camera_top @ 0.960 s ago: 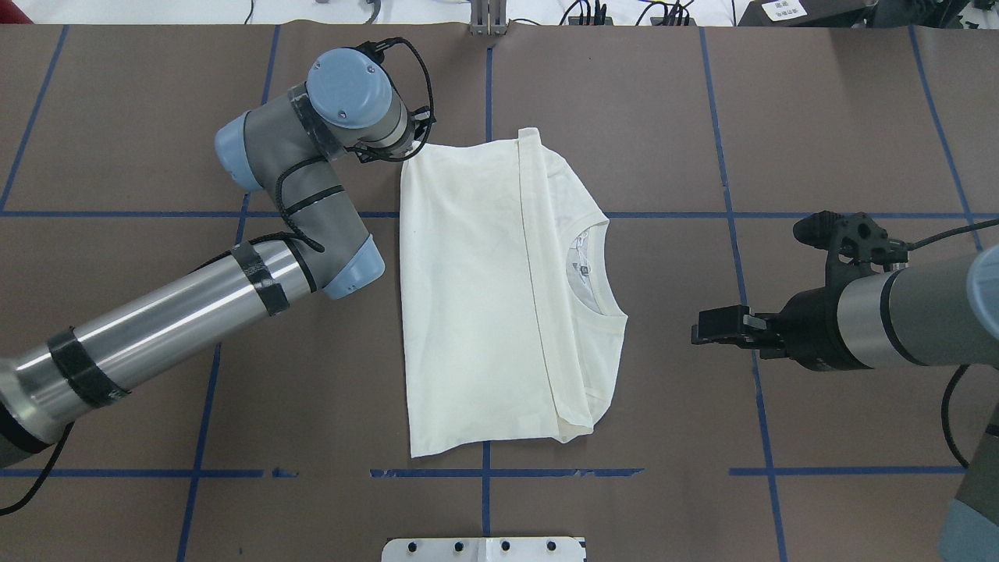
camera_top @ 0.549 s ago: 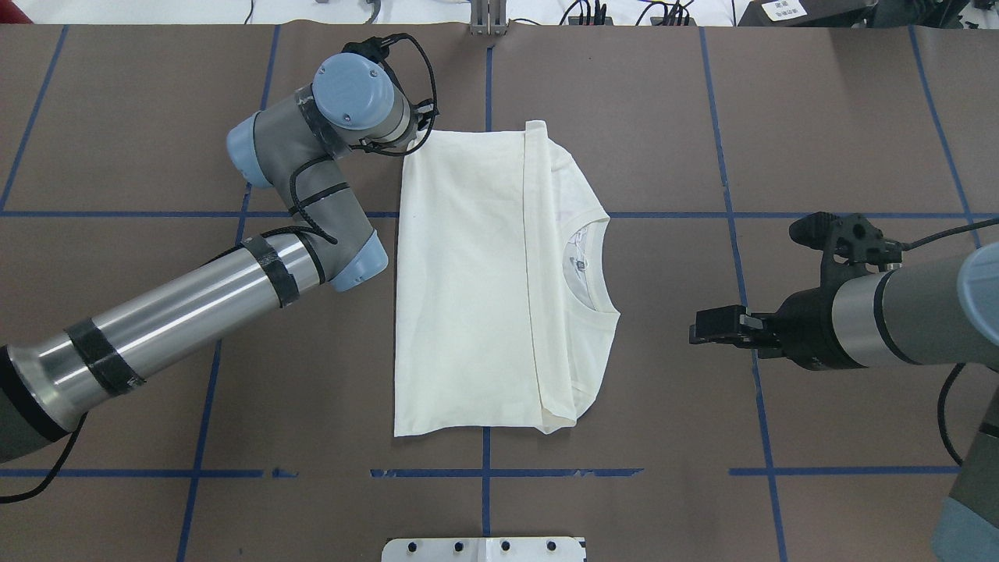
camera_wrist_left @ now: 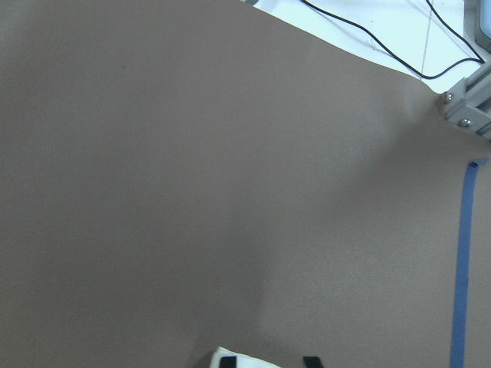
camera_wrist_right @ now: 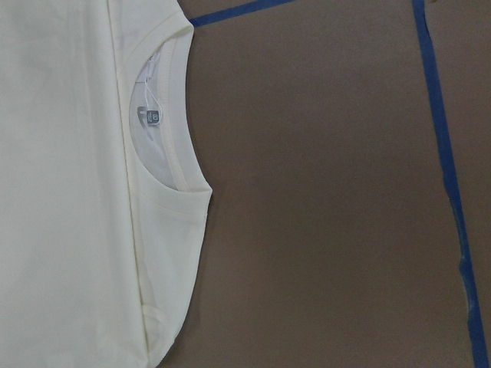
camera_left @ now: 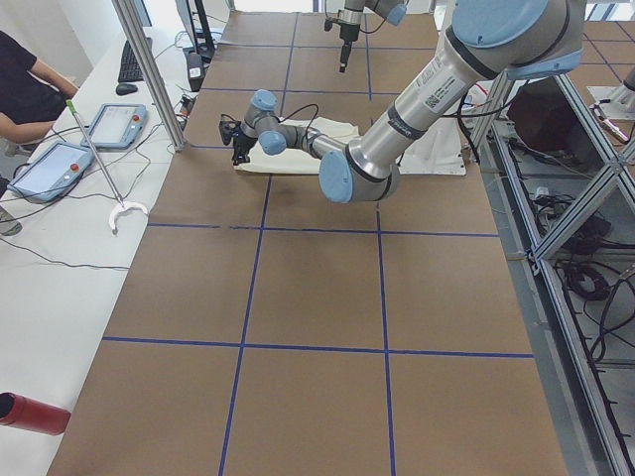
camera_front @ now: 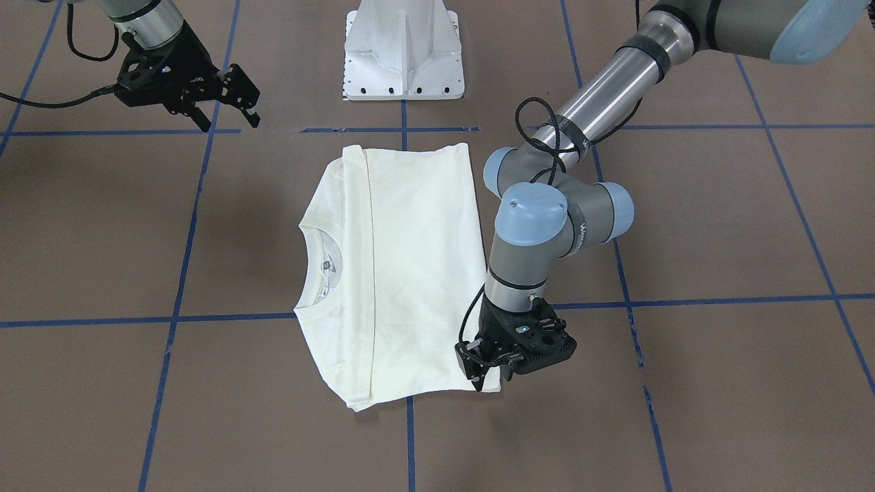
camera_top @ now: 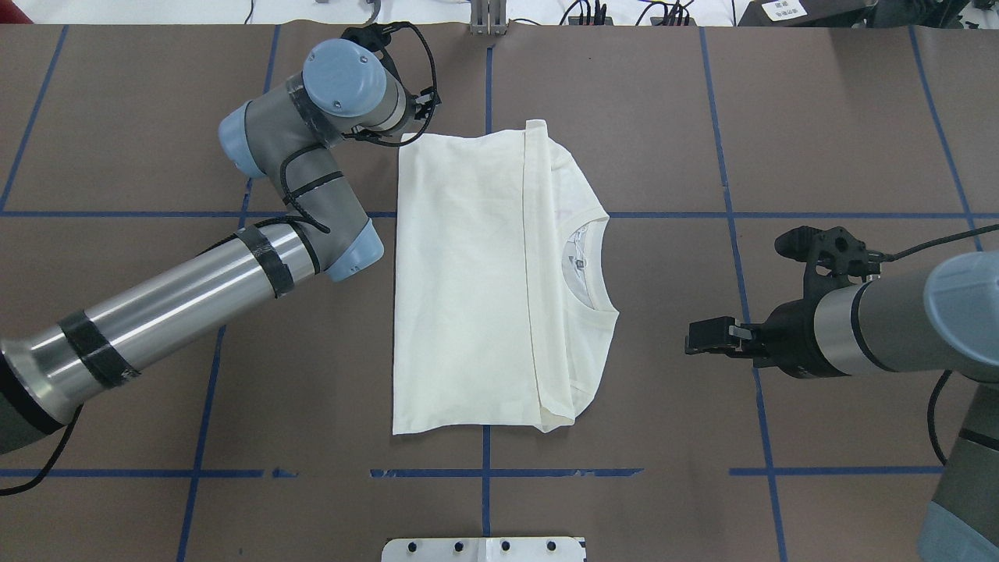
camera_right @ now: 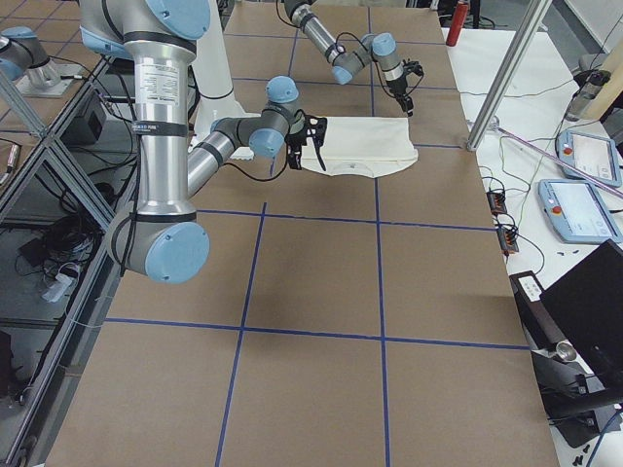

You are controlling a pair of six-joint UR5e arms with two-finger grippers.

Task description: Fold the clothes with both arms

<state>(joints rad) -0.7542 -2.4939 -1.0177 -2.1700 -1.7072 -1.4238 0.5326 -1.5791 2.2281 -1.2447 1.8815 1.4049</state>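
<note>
The shirt (camera_top: 468, 281), soft matte cream cloth, lies flat on the brown paper-like table (camera_top: 819, 117) with its blue tape (camera_top: 195, 472) grid. It is folded to a long rectangle crossed by one straight seam. Its ribbed round collar (camera_top: 597, 265) and a small neck label (camera_wrist_right: 153, 116) show at the edge facing the right gripper (camera_front: 230, 121), which hangs well off that edge, black fingers spread, empty. The left gripper (camera_front: 487, 372) sits at one corner of the opposite edge. It is opening and no longer pinches the cloth; its wrist camera catches only a cloth sliver and one fingertip (camera_wrist_left: 311, 362).
</note>
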